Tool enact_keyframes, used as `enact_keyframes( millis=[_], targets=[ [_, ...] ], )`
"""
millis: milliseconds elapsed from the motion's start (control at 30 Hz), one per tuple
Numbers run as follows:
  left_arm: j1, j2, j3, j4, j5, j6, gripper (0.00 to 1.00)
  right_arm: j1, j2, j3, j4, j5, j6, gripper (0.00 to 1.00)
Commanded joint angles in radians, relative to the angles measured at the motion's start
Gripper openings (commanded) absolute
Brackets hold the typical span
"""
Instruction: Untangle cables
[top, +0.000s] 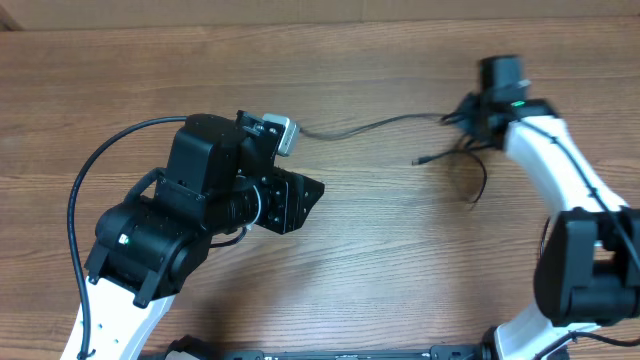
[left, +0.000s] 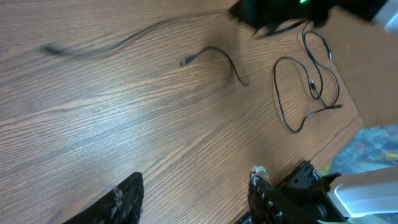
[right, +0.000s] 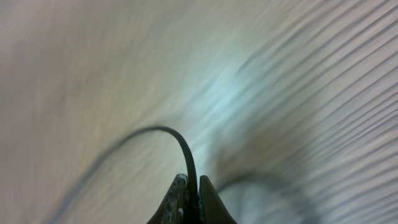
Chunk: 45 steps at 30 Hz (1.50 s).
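Thin black cables lie on the wooden table. One long cable (top: 370, 125) runs from near my left arm's camera to my right gripper (top: 468, 118). A shorter cable with a small plug end (top: 420, 160) and a loose loop (top: 478, 180) lies just below it. My right gripper (right: 193, 186) is shut on a black cable (right: 177, 140) that arcs up and to the left. My left gripper (left: 196, 186) is open and empty above bare table; its view shows the long cable (left: 112, 43), a curved cable (left: 217, 56) and loose loops (left: 308, 93) further off.
The black body of my left arm (top: 200, 210) covers the table's left middle, with its thick black cable (top: 90, 180) looping to the left. The white right arm (top: 560, 180) runs down the right side. A bluish patterned object (left: 373, 149) lies past the table edge.
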Motion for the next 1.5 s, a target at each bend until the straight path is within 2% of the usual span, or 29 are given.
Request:
enact_keyframes(
  millis=[0,167,233,300,367,433,600,633,667,700,833,1000,1300,1467],
  targets=[
    [-0.006,-0.014,0.002,0.003,-0.011,0.022,0.55,-0.168,-0.002,0.072,0.014,0.039,-0.051,0.04],
    [-0.006,-0.014,0.002,0.010,-0.010,0.001,0.56,-0.425,-0.002,0.109,0.063,0.040,-0.114,0.04],
    [-0.006,-0.014,0.002,0.011,-0.010,-0.016,0.56,-0.600,-0.002,0.118,0.099,0.038,-0.114,0.04],
    [-0.006,-0.014,0.002,0.016,-0.010,-0.022,0.56,-0.713,-0.002,0.118,0.137,0.033,-0.129,0.04],
    [-0.006,-0.014,0.002,0.026,-0.010,-0.035,0.57,-0.818,-0.002,0.118,0.192,-0.015,-0.219,0.04],
    [-0.007,-0.014,0.002,0.044,-0.010,-0.039,0.57,-0.898,-0.002,0.119,0.234,-0.035,-0.261,0.04],
    [-0.007,-0.011,0.002,0.101,-0.010,-0.039,0.58,-1.023,-0.002,0.130,0.291,-0.142,-0.264,0.04],
    [-0.007,-0.010,0.002,0.106,-0.010,-0.039,0.58,-1.033,-0.002,0.130,0.304,-0.182,-0.264,0.20],
    [-0.007,-0.008,0.002,0.107,-0.010,-0.039,0.58,-1.038,-0.002,0.130,0.313,-0.216,-0.264,0.64],
    [-0.007,-0.006,0.002,0.106,-0.009,-0.039,0.58,-1.039,-0.002,0.131,0.323,-0.252,-0.264,1.00],
    [-0.007,0.007,0.002,0.094,0.002,-0.039,0.58,-1.015,-0.003,0.137,0.300,-0.365,-0.264,1.00],
    [-0.007,0.014,0.002,0.091,0.021,-0.039,0.57,-0.940,-0.023,0.137,0.213,-0.372,-0.264,1.00],
    [-0.006,0.013,0.002,0.092,-0.008,-0.031,0.57,-0.787,-0.058,0.135,-0.063,-0.374,-0.259,1.00],
    [-0.006,0.013,0.002,0.092,-0.009,-0.023,0.58,-0.739,-0.059,0.101,-0.334,-0.276,-0.079,1.00]
  ],
)
